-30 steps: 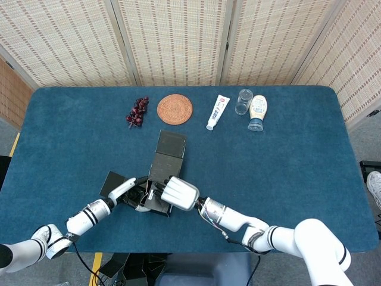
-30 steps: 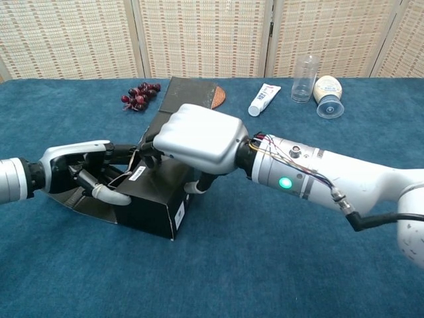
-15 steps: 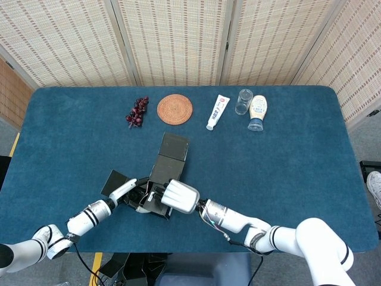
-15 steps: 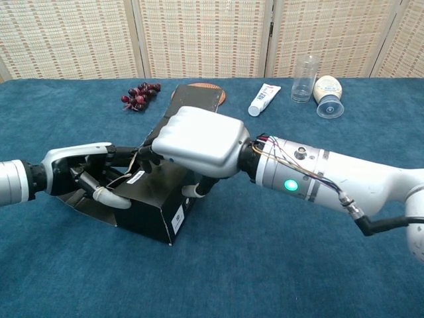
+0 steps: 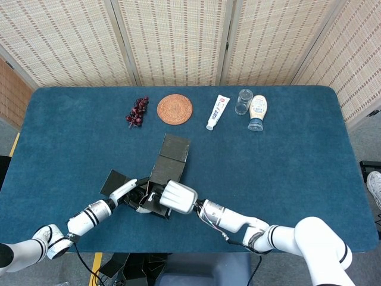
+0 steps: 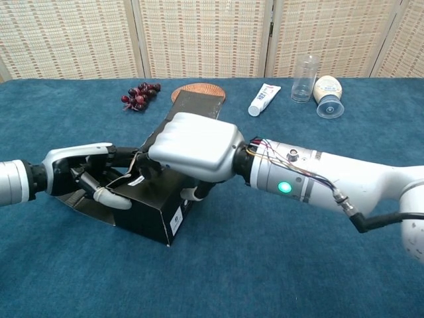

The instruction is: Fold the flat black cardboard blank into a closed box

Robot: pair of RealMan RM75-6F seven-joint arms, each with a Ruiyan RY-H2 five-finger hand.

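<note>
The black cardboard box (image 5: 165,173) (image 6: 158,213) is partly folded and lies near the table's front edge. One long flap (image 5: 174,149) (image 6: 195,103) stretches away toward the back; a smaller flap (image 5: 113,181) lies flat at the left. My right hand (image 5: 178,196) (image 6: 193,146) sits on top of the box body with its fingers curled over the upper edge, gripping it. At the box's left open end my left hand (image 5: 133,192) (image 6: 86,173) has its fingers wrapped around and into the opening. The box's interior is hidden by both hands.
Along the table's far side stand a bunch of dark grapes (image 5: 137,111), a round woven coaster (image 5: 174,109), a white tube (image 5: 218,111), a clear glass (image 5: 243,101) and an upside-down squeeze bottle (image 5: 257,111). Blue cloth (image 5: 286,161) covers the table.
The box has turned slightly, its far flap swinging right and lying lower. My right hand slid a little toward the front edge; the left hand keeps its hold at the open end.
</note>
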